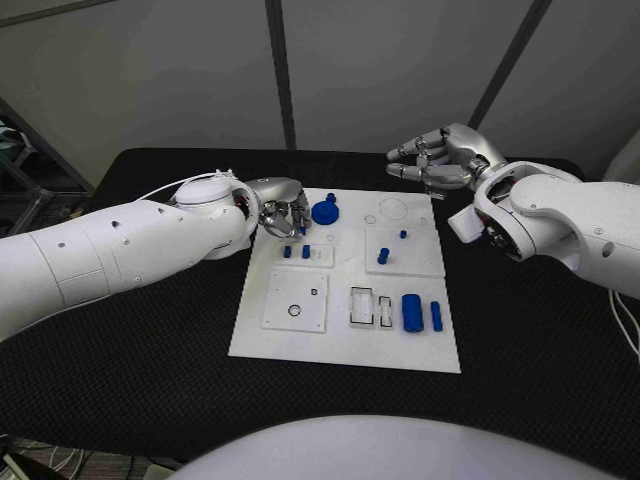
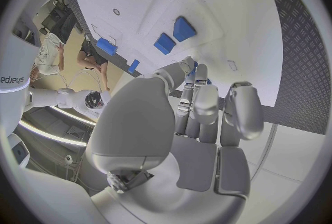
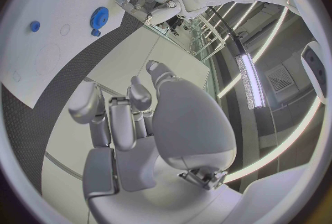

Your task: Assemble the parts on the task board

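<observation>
**A:** Where do your robot hands sit against the task board (image 1: pixel 346 345)?

**B:** Your left robot hand (image 1: pixel 280 210) hangs over the board's far left corner, its silver fingers (image 2: pixel 206 103) curled downward. The blue gear (image 1: pixel 326 212) lies just beside those fingers, on the side toward the board's middle. You cannot tell from the head view whether a fingertip touches the gear or one of the small pegs beneath it. The left wrist view shows the fingers bunched together above the white plate, but whether anything is pinched between them is hidden.

**A:** And the other?

**B:** Your right robot hand (image 1: pixel 438 160) hovers off the board, above the black worktop (image 1: pixel 536 340) past the board's far right corner. Its fingers are loosely curled and apart, and nothing lies in them.

**A:** What do the parts look like?

**B:** The board is a flat, matte white plate with raised square panels and shallow outlined recesses. The gear is a toothed blue disc with a hub. Two short blue pegs (image 1: pixel 297 252) stand on the left panel near your left robot hand, and another peg (image 1: pixel 382 256) stands upright on the right panel. A stout blue cylinder (image 1: pixel 411 313) and a thinner blue rod (image 1: pixel 436 316) lie side by side at the board's near right, next to rectangular slots. The worktop has a dark, finely ribbed mat surface.
</observation>
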Robot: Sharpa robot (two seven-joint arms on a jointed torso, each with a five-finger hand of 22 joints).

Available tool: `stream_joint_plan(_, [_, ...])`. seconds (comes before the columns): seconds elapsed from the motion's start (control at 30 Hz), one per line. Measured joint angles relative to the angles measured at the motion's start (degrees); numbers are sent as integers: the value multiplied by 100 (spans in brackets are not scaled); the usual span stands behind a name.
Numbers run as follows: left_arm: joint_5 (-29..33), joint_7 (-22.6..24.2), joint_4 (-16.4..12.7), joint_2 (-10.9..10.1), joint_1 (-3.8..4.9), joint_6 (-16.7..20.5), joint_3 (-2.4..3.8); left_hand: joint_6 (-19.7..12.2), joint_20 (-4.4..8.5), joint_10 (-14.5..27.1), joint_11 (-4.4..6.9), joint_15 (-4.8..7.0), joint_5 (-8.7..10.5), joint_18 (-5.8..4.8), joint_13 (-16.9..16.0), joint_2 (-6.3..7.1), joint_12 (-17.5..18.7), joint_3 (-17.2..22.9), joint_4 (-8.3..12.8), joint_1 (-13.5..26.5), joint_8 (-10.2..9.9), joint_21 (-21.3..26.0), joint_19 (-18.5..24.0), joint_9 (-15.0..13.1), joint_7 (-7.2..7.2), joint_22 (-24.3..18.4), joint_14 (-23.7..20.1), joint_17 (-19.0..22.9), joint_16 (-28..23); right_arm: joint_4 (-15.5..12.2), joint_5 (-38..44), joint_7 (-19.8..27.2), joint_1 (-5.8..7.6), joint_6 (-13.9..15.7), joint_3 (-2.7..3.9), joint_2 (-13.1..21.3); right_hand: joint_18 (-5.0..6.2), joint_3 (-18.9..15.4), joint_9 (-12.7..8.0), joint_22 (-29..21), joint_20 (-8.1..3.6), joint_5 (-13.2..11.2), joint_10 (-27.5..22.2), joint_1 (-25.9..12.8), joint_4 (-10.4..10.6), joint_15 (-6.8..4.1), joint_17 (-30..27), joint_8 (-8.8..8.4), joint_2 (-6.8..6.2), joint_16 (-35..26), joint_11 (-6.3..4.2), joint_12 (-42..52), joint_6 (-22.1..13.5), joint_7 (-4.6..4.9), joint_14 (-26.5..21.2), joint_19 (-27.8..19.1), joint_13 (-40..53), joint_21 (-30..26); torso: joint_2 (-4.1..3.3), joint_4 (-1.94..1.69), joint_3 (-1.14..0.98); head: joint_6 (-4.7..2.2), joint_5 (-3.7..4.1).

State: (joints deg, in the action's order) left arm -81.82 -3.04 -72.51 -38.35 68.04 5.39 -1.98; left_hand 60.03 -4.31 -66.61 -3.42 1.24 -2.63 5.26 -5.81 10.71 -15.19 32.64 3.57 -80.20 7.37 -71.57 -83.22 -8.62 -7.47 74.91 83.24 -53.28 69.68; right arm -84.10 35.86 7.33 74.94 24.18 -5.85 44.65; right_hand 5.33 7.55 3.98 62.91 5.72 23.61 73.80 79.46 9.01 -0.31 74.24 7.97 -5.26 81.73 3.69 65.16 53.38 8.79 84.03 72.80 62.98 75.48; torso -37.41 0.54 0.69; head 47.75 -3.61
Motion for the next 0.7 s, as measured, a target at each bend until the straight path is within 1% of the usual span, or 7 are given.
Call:
stream_joint_plan(0.07, [2,0,5,1,-2,-1,-2,-28,0,36,1,0,0,0,16,23,34,0,0,23,-27,0,0,23,8,0,0,7,0,1,0,0,0,0,0,0,0,0,0,0,0,0,0,0,0,0,0,0,0,0,0,0,0,0,0,0,0,0,0,0,-1,1,1])
stream_joint_plan(0.13, [5,0,7,1,-3,-2,-2,-68,0,68,-30,0,0,0,26,46,68,-2,2,46,-72,0,0,46,10,0,0,15,0,1,0,0,0,0,0,0,0,0,0,0,0,0,0,0,0,0,0,0,0,0,0,0,0,0,0,0,0,0,0,0,-1,1,1])
stream_joint_plan(0.17, [6,0,8,1,-3,-2,-2,-78,0,82,-15,0,0,1,34,51,93,-15,15,51,-72,0,0,54,-1,0,0,17,0,1,0,0,0,0,0,0,0,0,0,0,0,0,0,0,0,0,0,0,0,0,0,0,0,0,0,0,0,0,0,0,-1,2,1])
stream_joint_plan(0.37, [10,0,15,1,-4,-3,-2,-88,0,109,-29,0,0,0,44,51,129,-16,15,51,-97,0,0,77,-11,0,0,23,21,2,0,-1,0,-1,0,3,0,0,0,0,0,0,0,0,0,0,0,0,0,0,0,0,0,0,0,0,0,0,0,0,-1,2,-2])
stream_joint_plan(0.47, [12,0,16,0,-5,-3,-2,-140,0,139,-60,0,0,0,59,69,166,-16,16,69,-144,0,0,99,0,0,0,32,21,2,0,-1,0,-1,0,4,0,0,0,0,0,0,0,0,0,0,0,0,0,0,0,0,0,0,0,0,0,0,1,0,0,2,-2])
stream_joint_plan(0.57, [13,0,17,-5,-5,-3,-2,-234,0,160,-39,0,0,0,71,73,197,-32,32,73,-229,0,0,142,9,0,0,41,21,2,0,-2,0,-1,0,5,0,3,0,0,0,0,0,-1,3,0,-1,0,1,0,0,0,0,0,0,0,0,0,2,0,0,2,-2])
stream_joint_plan(0.7, [15,-6,19,-13,-6,-2,-2,-334,-21,222,-81,0,0,1,91,104,260,-31,32,103,-310,0,-21,198,30,0,0,50,44,8,0,-2,0,-1,0,5,0,17,0,-2,0,0,0,-25,17,0,-1,0,25,0,0,0,0,0,0,0,-3,0,3,-1,-1,-3,3])
